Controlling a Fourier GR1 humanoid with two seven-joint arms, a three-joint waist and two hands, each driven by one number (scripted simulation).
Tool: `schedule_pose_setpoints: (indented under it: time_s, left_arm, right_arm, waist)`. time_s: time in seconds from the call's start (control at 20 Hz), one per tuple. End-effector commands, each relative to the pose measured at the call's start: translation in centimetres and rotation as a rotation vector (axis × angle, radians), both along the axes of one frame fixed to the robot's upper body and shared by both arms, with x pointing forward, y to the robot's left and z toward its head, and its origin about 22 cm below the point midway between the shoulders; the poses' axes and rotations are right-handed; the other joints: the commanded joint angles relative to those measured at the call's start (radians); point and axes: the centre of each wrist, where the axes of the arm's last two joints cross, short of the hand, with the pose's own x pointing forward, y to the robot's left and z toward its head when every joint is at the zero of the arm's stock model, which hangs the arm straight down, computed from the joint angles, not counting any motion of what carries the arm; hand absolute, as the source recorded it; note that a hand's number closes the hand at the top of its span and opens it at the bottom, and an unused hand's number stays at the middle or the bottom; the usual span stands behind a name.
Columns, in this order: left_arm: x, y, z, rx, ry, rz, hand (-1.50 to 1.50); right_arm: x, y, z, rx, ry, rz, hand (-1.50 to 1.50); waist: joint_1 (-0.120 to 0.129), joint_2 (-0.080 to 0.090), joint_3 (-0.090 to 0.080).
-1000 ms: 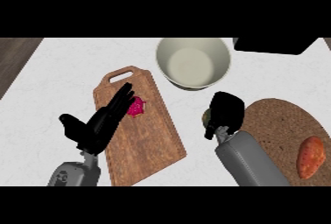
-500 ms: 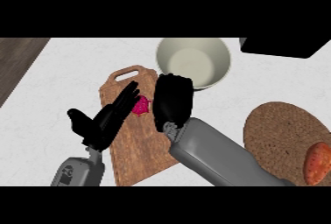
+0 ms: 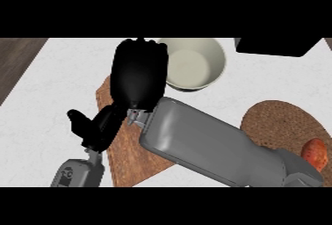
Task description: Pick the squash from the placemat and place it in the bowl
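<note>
Half-hidden sweet potato, bowl partly covered

No legible text — none anywhere

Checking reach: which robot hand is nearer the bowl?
The right robot hand: it sits just left of the bowl, over the cutting board. The left robot hand is lower, farther away.

Orange sweet potato lies on the brown placemat; cream bowl apart.
</note>
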Motion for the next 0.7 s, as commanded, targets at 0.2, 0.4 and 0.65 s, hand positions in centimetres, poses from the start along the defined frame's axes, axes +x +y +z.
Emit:
schedule_pose_setpoints:
  time_s: [0.2,0.4,0.65]
  left_arm:
    - [-0.3,0.8,-0.4,0.007,-0.018,0.026,0.0]
    - [-0.3,0.3,0.2,0.005,-0.019,0.038,0.0]
    - [-1.0,1.3,-0.3,0.005,-0.017,0.042,0.0]
  right_arm:
    - [0.6,2.6,4.7,0.088,-0.043,-0.232,1.5]
    - [2.6,2.5,5.1,0.095,-0.071,-0.279,1.5]
    - [5.4,1.4,5.6,0.153,-0.058,-0.286,1.5]
  waist:
    - [-0.021,0.006,0.001]
    - [-0.033,0.009,0.002]
    - [-0.042,0.012,0.003]
